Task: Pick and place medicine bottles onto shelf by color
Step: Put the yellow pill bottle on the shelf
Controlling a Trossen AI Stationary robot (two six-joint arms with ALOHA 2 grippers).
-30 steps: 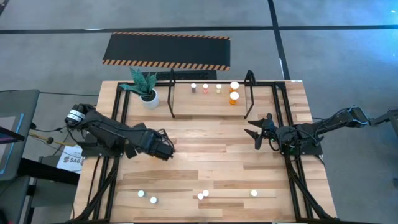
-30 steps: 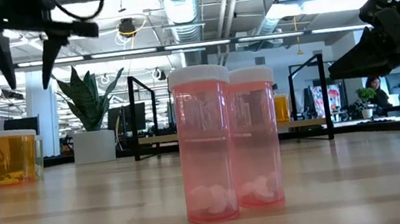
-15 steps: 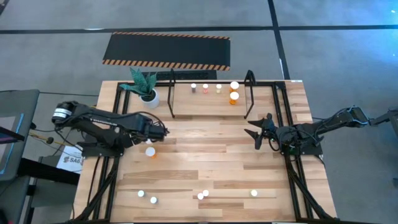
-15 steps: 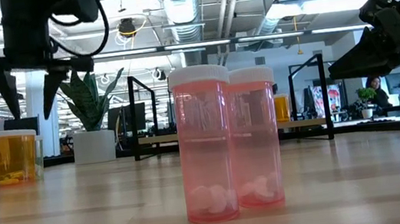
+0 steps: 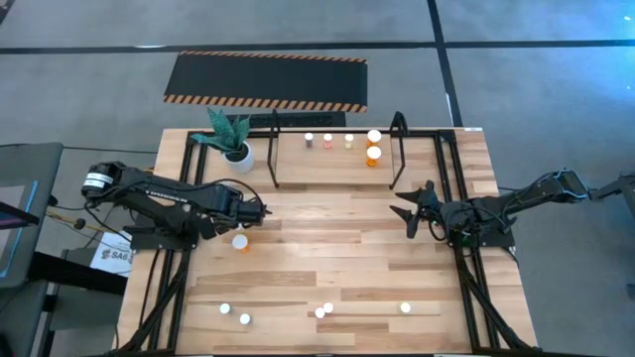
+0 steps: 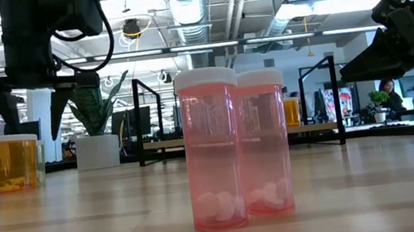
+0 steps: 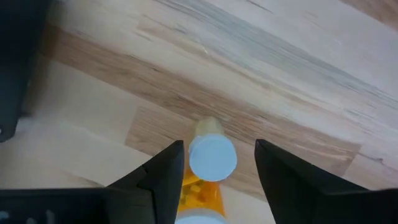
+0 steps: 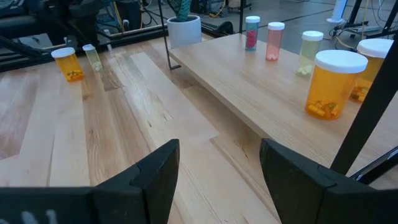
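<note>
- Two dark arms work at a wooden table [image 5: 327,238], one on each side.
- The left hand [image 5: 260,212] hangs over the left part of the table, and its two fingers [image 7: 163,177] stand apart with nothing between them.
- In the left wrist view, a small bottle [image 7: 211,155] with a white cap stands on the table in the gap below these fingers, and the fingers do not touch it.
- An orange bottle [image 5: 239,242] with a white cap stands on the table just beside the left hand, toward the front edge.
- The right hand [image 5: 410,211] is over the right side of the table, near the right post of the shelf [image 5: 337,149]; its fingers are spread and hold nothing.
- The shelf stands at the back of the table and carries five bottles in a row: three small ones [image 5: 328,140] and two larger orange ones [image 5: 373,155] at the right end.
- Two pink bottles [image 6: 213,159] stand side by side near the front edge, and three more white caps [image 5: 234,314] show along the front.
- A white pot with a green plant [image 5: 236,149] stands just left of the shelf.
</note>
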